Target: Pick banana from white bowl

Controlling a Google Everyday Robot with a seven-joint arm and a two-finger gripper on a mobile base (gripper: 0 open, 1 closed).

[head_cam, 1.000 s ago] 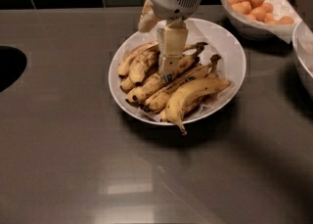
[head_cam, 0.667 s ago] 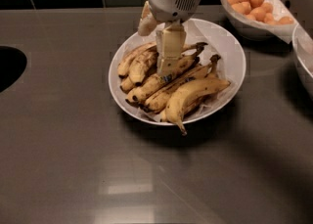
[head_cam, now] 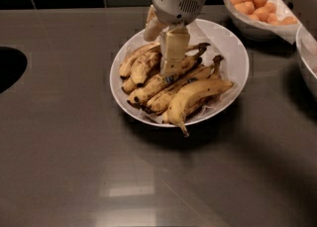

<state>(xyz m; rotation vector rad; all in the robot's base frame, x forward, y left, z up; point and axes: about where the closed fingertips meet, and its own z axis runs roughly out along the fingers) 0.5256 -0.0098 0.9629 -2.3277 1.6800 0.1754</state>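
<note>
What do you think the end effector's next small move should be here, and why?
Probably ease the end effector a touch lower onto the central banana: it hangs over the white bowl with its tip at the pile, and no banana looks lifted yet.

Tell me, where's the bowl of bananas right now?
The white bowl sits centre-top in the camera view, left of the orange-fruit bowl; the gripper is down among its bananas.
</note>
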